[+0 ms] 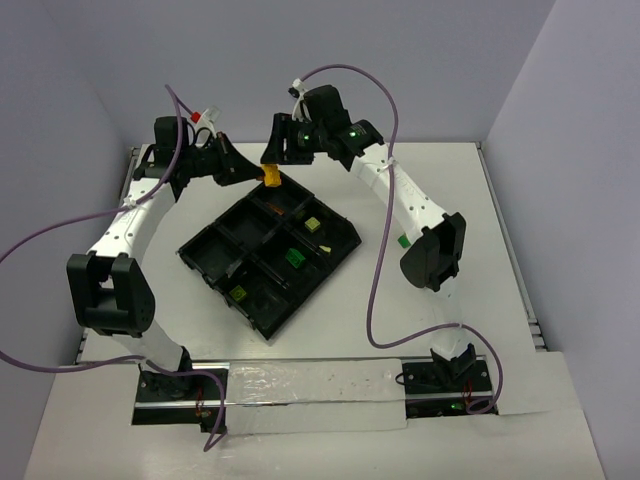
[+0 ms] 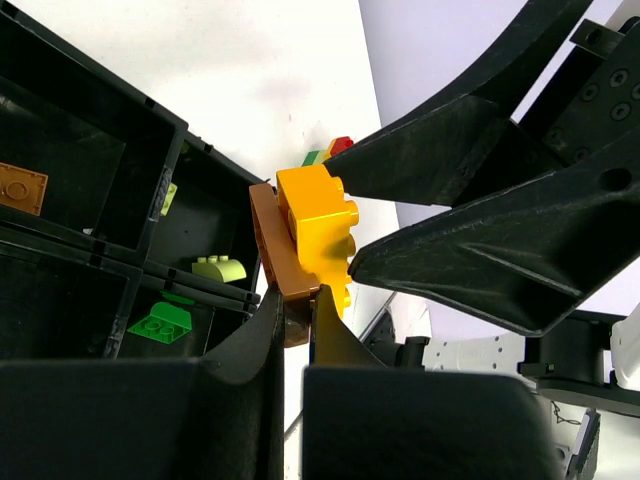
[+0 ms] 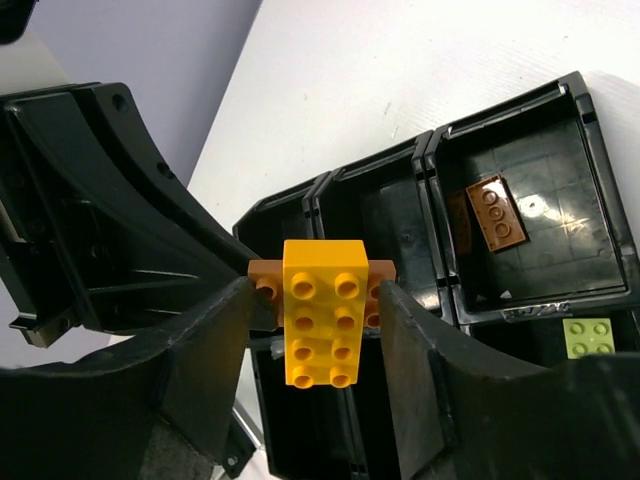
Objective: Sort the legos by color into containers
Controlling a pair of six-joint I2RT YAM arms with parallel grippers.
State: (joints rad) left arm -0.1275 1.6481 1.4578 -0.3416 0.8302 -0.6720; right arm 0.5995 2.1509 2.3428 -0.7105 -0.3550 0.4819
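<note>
A yellow brick [image 3: 323,310] is stuck on a brown plate [image 2: 272,240], held above the far corner of the black tray [image 1: 192,250]. My left gripper [image 2: 298,305] is shut on the plate's edge. My right gripper [image 3: 315,295] faces the studs, its fingers [image 3: 215,330] on either side of the yellow brick with a small gap each side. In the top view the left gripper [image 1: 252,172] and the right gripper [image 1: 275,160] meet at the bricks [image 1: 270,177]. The compartments hold a brown plate [image 3: 497,212], a pale yellow-green brick [image 1: 314,224], a green brick [image 1: 296,257] and a yellow-green brick [image 1: 240,293].
A red bit [image 2: 342,145] and a green bit [image 2: 313,158] show just behind the yellow brick. The tray lies as a diamond at mid-table. White walls close the table at the back and sides. Purple cables loop beside both arms.
</note>
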